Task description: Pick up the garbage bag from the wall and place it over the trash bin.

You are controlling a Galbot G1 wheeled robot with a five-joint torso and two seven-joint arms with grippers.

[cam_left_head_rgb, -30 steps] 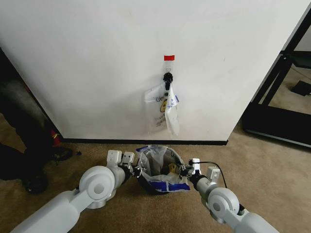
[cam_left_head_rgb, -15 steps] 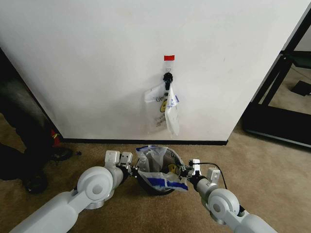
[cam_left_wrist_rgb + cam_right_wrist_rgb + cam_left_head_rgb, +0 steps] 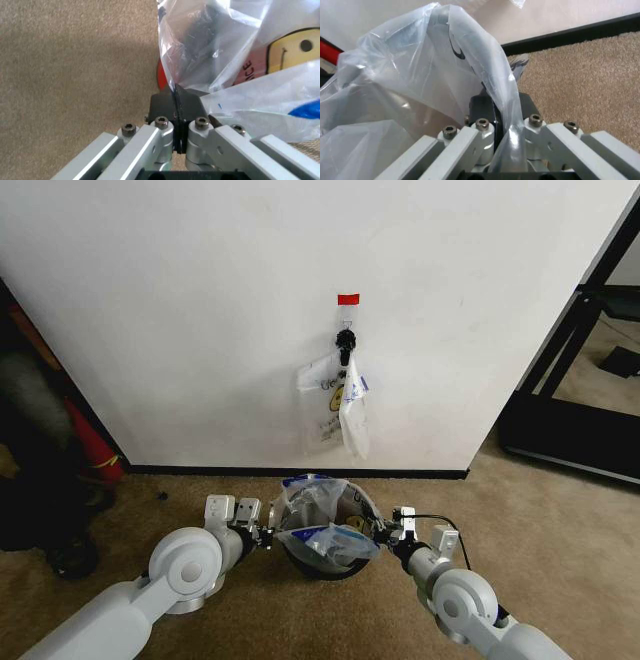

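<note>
The garbage bag (image 3: 325, 525) lay over the trash bin (image 3: 322, 565) on the carpet (image 3: 560, 520), just in front of the wall (image 3: 200, 310). Each gripper held one side of it. The left gripper (image 3: 263, 536) had its jaws pressed together on the plastic at the left side of the bin, and the left wrist view showed the film pinched between the two black pads. The right gripper (image 3: 386, 533) was clamped on the bag in the same way at the right side. I think the two holds stood on opposite sides so that the mouth of the bag stayed stretched wide over the rim; the bag looked loose and bunched, so the fit seemed not finished.

More bags (image 3: 338, 408) hung from the hook (image 3: 345, 342) under the red tape (image 3: 347, 299).

Much was hard to read. The plastic covered nearly all of the bin, so I could not tell if the edge really passed around the rim. A red shape (image 3: 82, 442) at the left edge, beside the wall, was cut off and blurred.
</note>
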